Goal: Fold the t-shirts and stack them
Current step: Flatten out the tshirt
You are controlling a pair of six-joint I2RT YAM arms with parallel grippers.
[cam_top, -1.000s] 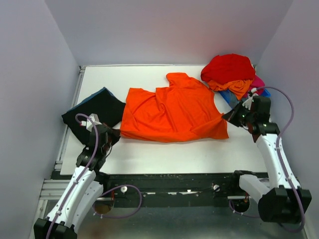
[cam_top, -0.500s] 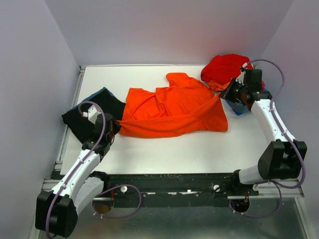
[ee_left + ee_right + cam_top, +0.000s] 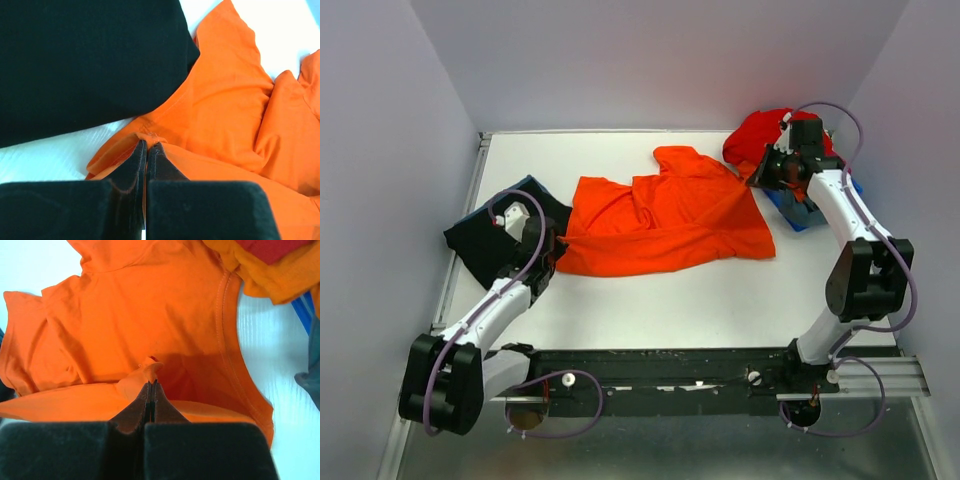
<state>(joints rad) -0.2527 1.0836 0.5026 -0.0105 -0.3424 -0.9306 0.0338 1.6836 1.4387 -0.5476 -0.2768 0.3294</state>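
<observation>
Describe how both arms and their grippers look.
The left arm and right arm have white shells with black joints, and a thin lilac cable loops along each. The left gripper and right gripper have matte black fingers tapering to narrow tips.

The spread t-shirt [image 3: 670,220] lies across the middle of the table [image 3: 670,300]. Left of it, touching its left edge, lies the folded garment [image 3: 470,240]. Behind its right end, in the table's far right corner, sits the pile of shirts [image 3: 770,135], which meets its rear right edge. The left gripper [image 3: 552,258] sits at its near left corner, pinching the hem. The right gripper [image 3: 757,178] sits at its rear right, between it and the pile, pinching a fold.
</observation>
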